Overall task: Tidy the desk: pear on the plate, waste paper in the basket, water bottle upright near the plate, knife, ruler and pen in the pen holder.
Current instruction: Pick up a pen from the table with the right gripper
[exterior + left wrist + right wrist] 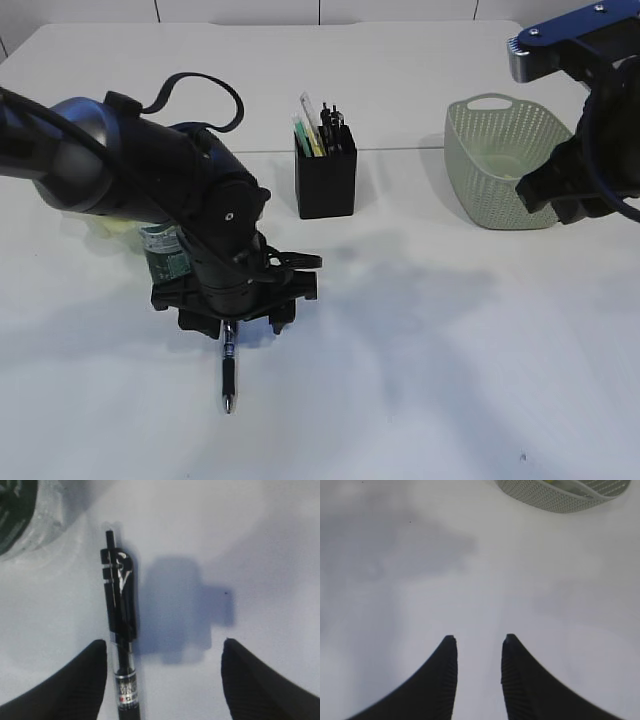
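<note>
Pen (121, 630): lying flat on the white table (430, 380), lower centre-left of the exterior view, just inside the left-hand finger.
Left gripper (165, 680): hovering low, jaws spread wide, gripping nothing.
Right gripper (477, 675): sitting at right beside the basket (500, 160), fingers slightly parted, empty.
Room: bare tabletop lying open right of the pen; water bottle (22, 515) crowding the upper left.

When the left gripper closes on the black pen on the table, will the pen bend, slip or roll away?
The pen looks like rigid plastic, so it probably will not bend. Its round barrel may roll if one finger nudges it first, though the clip could stop it. The left gripper is open around it; the smooth barrel may slip slightly.
</note>
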### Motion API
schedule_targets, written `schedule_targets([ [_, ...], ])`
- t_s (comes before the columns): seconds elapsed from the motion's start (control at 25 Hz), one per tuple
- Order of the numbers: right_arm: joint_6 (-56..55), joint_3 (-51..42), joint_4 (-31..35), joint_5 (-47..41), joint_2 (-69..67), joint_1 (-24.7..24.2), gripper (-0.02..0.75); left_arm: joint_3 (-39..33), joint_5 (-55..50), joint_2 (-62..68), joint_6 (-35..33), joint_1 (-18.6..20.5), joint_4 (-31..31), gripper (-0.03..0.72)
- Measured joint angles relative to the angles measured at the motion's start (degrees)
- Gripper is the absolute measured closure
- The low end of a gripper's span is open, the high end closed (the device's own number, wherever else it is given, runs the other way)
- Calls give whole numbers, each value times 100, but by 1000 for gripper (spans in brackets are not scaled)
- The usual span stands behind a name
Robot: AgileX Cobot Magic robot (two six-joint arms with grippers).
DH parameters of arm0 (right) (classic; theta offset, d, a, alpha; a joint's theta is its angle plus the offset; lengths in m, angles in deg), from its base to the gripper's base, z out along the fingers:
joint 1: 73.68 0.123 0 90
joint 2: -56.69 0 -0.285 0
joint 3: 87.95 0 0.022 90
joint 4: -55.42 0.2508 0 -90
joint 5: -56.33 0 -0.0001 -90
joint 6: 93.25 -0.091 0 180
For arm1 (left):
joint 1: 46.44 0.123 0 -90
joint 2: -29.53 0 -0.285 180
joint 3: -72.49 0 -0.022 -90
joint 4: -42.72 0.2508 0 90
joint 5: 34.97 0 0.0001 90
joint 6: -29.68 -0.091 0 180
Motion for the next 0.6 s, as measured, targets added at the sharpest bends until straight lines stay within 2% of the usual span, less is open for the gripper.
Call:
schedule_targets([
  [0.6, 0, 0, -11, 0, 0, 0, 509, 0, 146, 155, 0, 75, 23, 182],
])
